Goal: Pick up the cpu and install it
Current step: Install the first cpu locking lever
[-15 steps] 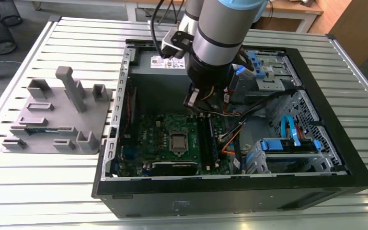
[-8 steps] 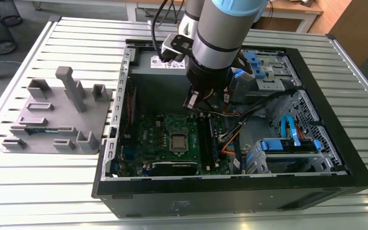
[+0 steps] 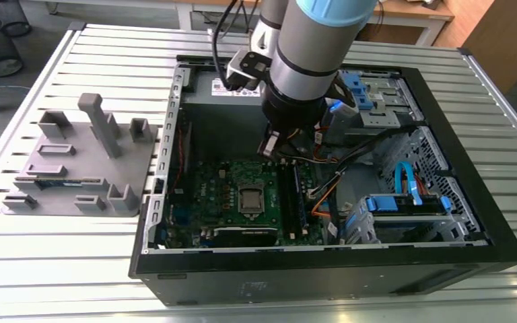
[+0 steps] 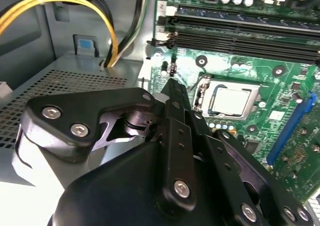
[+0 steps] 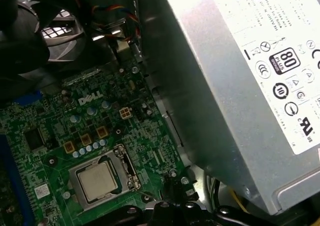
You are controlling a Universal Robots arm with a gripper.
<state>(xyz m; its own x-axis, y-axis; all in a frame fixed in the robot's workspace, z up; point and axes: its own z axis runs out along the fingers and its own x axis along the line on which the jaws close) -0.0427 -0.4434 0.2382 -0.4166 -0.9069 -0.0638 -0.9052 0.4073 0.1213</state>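
Fingers (image 4: 175, 110) together, empty; cpu (image 4: 231, 99) silvery, square, socketed

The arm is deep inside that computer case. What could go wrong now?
The gripper hangs over the green circuit board, so a small slip could knock its parts. The yellow cables and grey metal power supply box crowd the arm and might snag it. The small silvery square cpu lies in its socket; pressing it askew could damage it.

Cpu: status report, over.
Gripper above the motherboard, near the socket. Cpu lying in the socket, silvery top showing. Nothing on top of it.
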